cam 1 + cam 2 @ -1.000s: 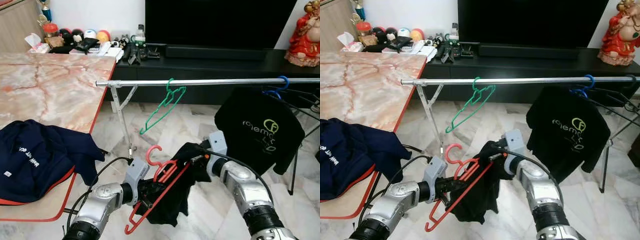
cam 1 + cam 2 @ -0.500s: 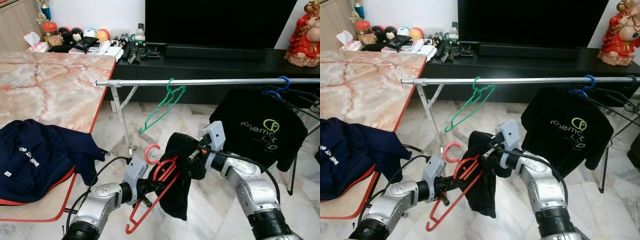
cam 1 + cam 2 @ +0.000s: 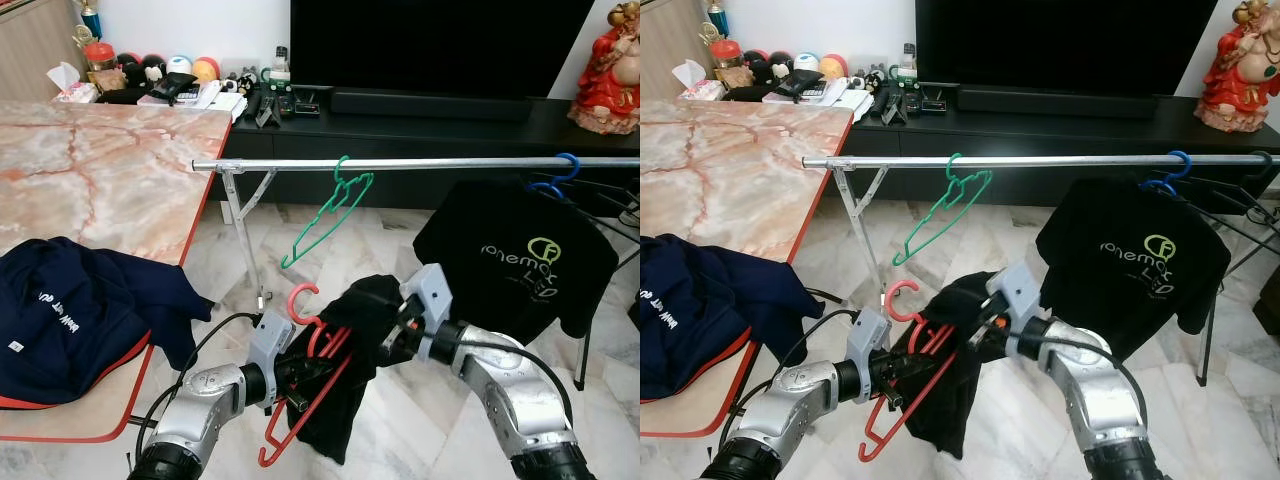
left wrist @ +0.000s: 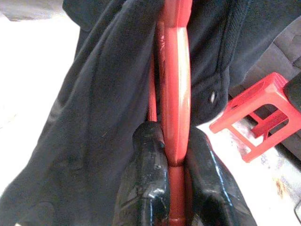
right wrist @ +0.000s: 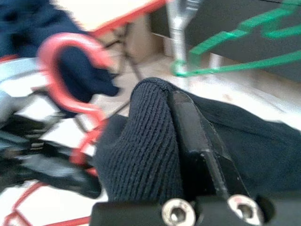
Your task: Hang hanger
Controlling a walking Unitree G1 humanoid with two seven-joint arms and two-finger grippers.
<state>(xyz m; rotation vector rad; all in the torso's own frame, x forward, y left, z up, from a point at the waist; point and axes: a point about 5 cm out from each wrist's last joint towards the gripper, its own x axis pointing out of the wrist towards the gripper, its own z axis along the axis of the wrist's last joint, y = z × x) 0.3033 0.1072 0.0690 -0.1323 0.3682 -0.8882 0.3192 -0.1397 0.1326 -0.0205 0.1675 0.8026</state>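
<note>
While our left gripper [image 4: 175, 188] clamps the red hanger [image 3: 312, 375] low over the floor, our right gripper [image 3: 395, 335] pinches the dark garment [image 3: 345, 385] draped on it.

We see the hanger tilted, its hook [image 3: 303, 298] pointing up, below the silver rail [image 3: 420, 163] and not touching it. On the rail hang an empty green hanger [image 3: 328, 215] and, to the right, a black printed T-shirt [image 3: 515, 260] on a blue hanger [image 3: 566, 165]. A navy garment [image 3: 80, 310] lies on the marble table [image 3: 110, 180] at left.
</note>
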